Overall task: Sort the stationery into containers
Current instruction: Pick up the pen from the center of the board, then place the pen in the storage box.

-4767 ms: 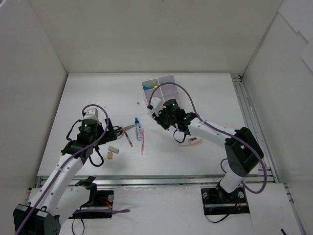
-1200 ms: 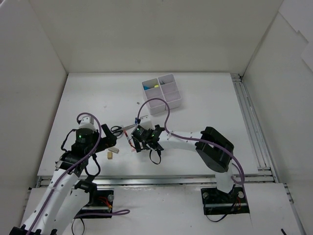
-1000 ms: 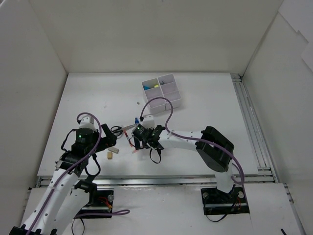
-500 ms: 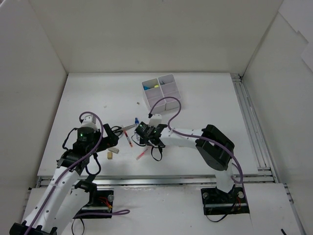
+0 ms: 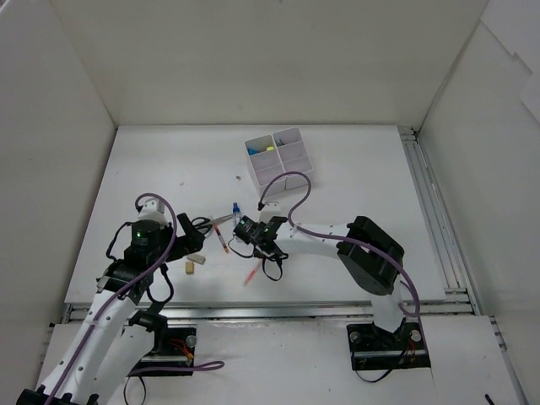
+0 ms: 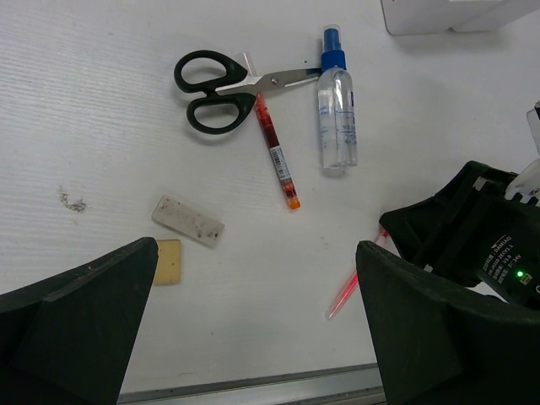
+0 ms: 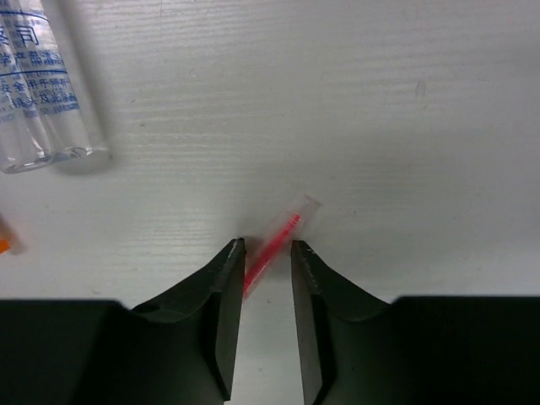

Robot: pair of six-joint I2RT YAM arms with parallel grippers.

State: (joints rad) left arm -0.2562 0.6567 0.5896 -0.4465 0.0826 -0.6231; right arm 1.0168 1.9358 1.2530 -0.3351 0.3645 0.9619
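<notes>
A thin red pen point(image 7: 274, 240) lies slantwise on the table between the fingertips of my right gripper point(image 7: 268, 249). The jaws stand narrowly apart on either side of it, and most of the pen point(image 5: 251, 274) sticks out toward the near edge. My left gripper point(image 6: 257, 337) hovers wide open over the table, to the left of that pen point(image 6: 346, 291). Black-handled scissors point(image 6: 215, 89), an orange-tipped pen point(image 6: 274, 152), a blue-capped bottle point(image 6: 337, 110), a white eraser point(image 6: 187, 221) and a beige eraser point(image 6: 168, 261) lie loose. The white containers point(image 5: 280, 158) stand farther back.
The right gripper point(image 5: 260, 253) and its arm reach across the middle of the table, close to the left gripper point(image 5: 187, 240). The bottle point(image 7: 46, 84) lies just beyond the right fingers. A metal rail point(image 5: 295, 310) runs along the near edge. White walls surround the table.
The right gripper's jaws have gone from nearly shut to slightly open around the red pen, and the pen has slid and turned toward the near edge. The left arm has hardly moved.
</notes>
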